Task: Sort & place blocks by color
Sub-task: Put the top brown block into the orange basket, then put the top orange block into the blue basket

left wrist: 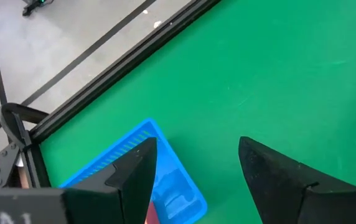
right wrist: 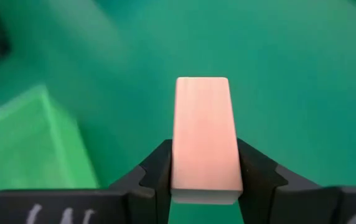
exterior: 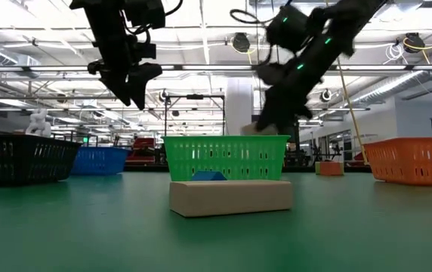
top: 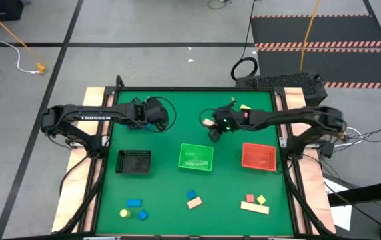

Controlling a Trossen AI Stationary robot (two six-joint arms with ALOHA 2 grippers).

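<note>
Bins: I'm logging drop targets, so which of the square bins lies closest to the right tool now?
The green mesh bin at the table's middle; the right tool, holding a tan wooden bar, hangs just beyond its far right corner.

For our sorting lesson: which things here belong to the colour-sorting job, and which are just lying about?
Job: tan block held by right gripper; left gripper, waiting near blue bin; tan bar, blue block, yellow cylinder; green bin, red bin, black bin.
Lying about: coiled black cable, white cable, striped floor mats.
</note>
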